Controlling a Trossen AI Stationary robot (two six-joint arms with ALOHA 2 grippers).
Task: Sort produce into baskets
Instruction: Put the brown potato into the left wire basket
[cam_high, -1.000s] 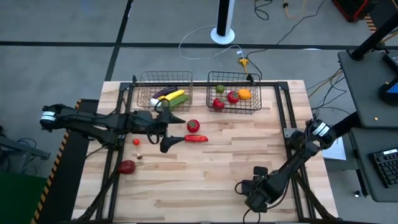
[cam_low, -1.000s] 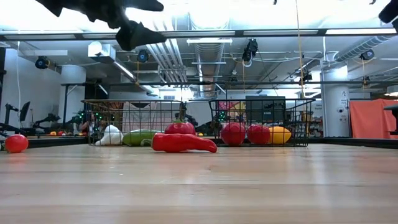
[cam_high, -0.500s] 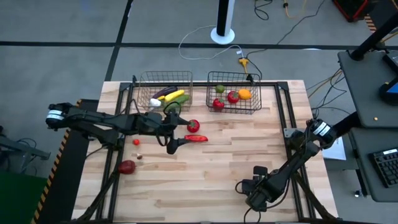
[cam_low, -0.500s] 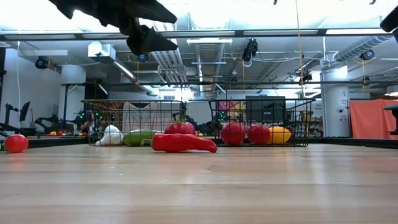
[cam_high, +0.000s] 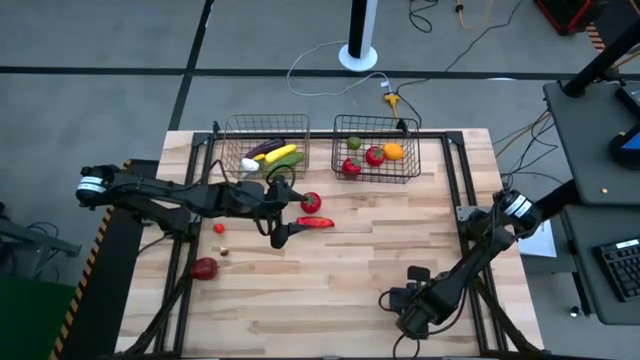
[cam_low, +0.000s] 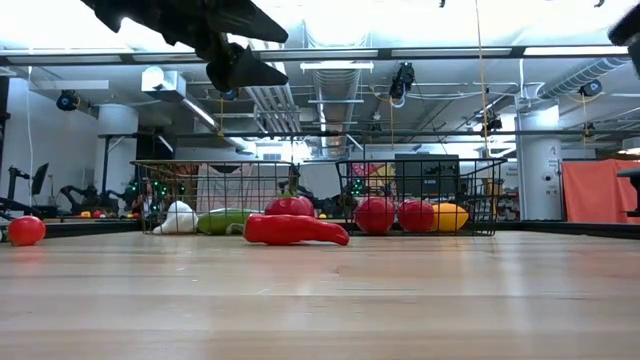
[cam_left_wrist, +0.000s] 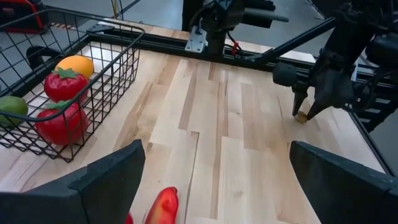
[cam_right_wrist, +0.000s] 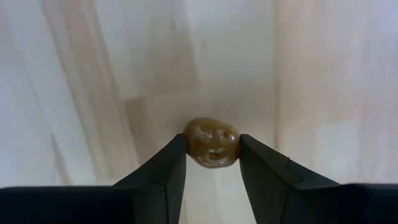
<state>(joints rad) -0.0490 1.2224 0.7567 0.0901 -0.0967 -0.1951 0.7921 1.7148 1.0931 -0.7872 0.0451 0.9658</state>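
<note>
At the near right of the wooden surface (cam_high: 380, 250), the right gripper (cam_right_wrist: 212, 163) has its jaws closed on a small brown potato (cam_right_wrist: 212, 142). Farther left, the left gripper (cam_high: 280, 229), jaws wide and empty, hovers above a red pepper (cam_high: 317, 222). Two baskets (cam_high: 375, 150) sit farthest.

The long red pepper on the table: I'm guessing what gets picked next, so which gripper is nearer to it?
Left. The left gripper hangs open well above the red pepper's end; the right gripper is far off at the near edge, around a small brown piece.
</note>
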